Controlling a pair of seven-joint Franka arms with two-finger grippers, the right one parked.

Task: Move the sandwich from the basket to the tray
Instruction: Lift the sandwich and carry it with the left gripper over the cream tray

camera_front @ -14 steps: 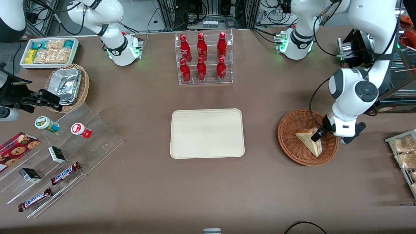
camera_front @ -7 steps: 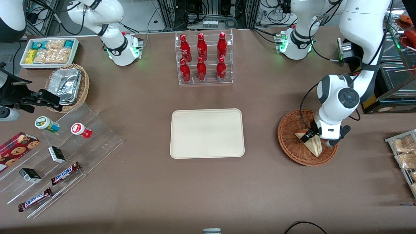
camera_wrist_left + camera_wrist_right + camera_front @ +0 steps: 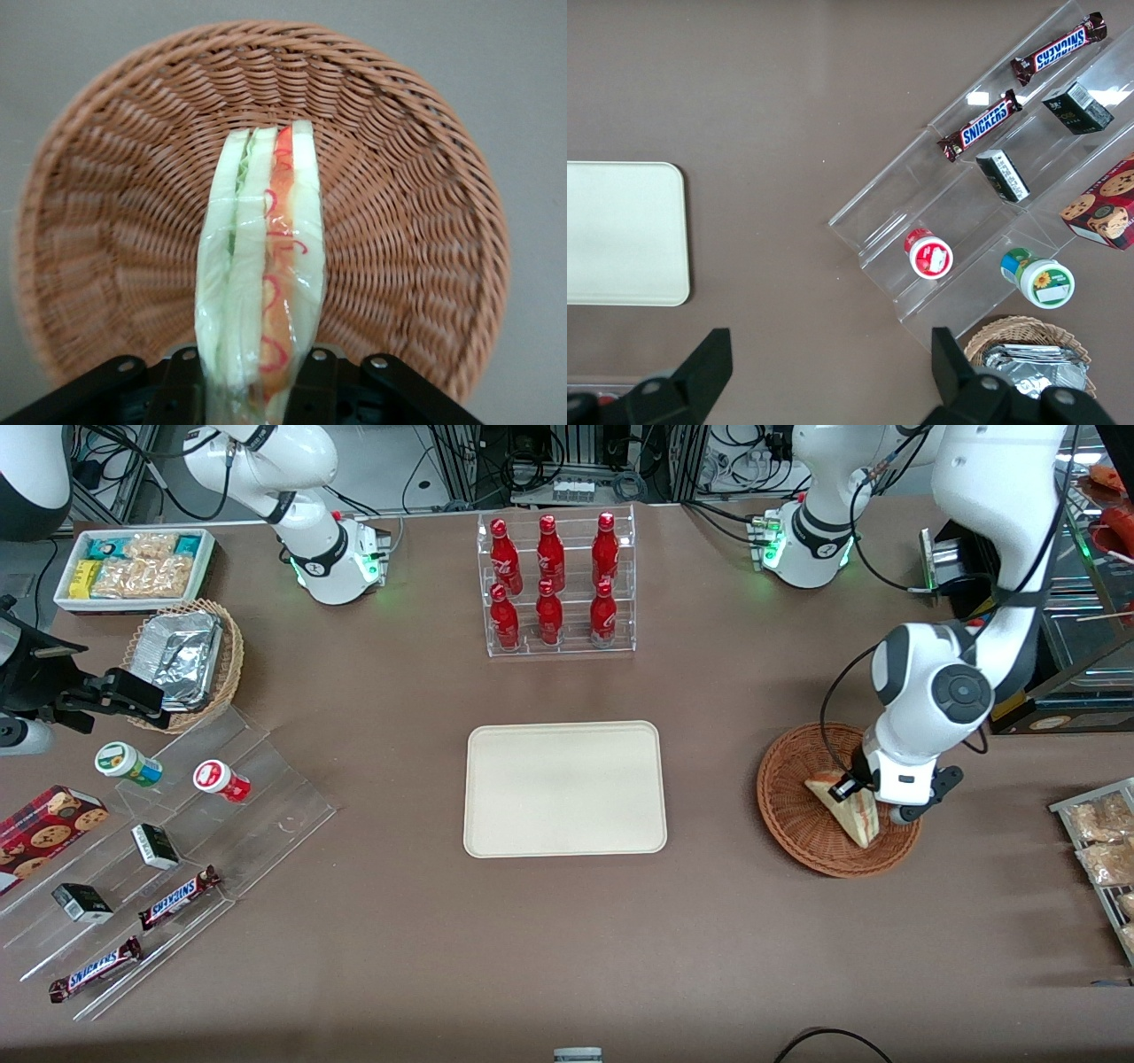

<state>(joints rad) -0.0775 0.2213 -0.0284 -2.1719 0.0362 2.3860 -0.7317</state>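
Observation:
The sandwich [image 3: 849, 808] [image 3: 262, 283], a wrapped wedge of pale bread, stands on edge in the reddish-brown wicker basket [image 3: 791, 824] [image 3: 407, 186], its red and green filling facing the wrist camera. My left gripper [image 3: 852, 787] [image 3: 250, 394] is shut on the sandwich's end, with one black finger [image 3: 312, 390] against each bread face. The sandwich still touches the basket's floor. The cream tray [image 3: 565, 790] [image 3: 620, 235] lies bare at the table's middle, a short way from the basket toward the parked arm's end.
A clear rack of red bottles [image 3: 558, 584] stands farther from the front camera than the tray. A wire rack of snack packs [image 3: 1103, 850] sits at the working arm's end. Acrylic steps with snacks [image 3: 168, 841], a tan foil-pack basket [image 3: 186, 660] and a white bin [image 3: 133, 567] fill the parked arm's end.
The gripper moved in over the basket toward the tray side and shut on the sandwich. The sandwich already stood on its edge before.

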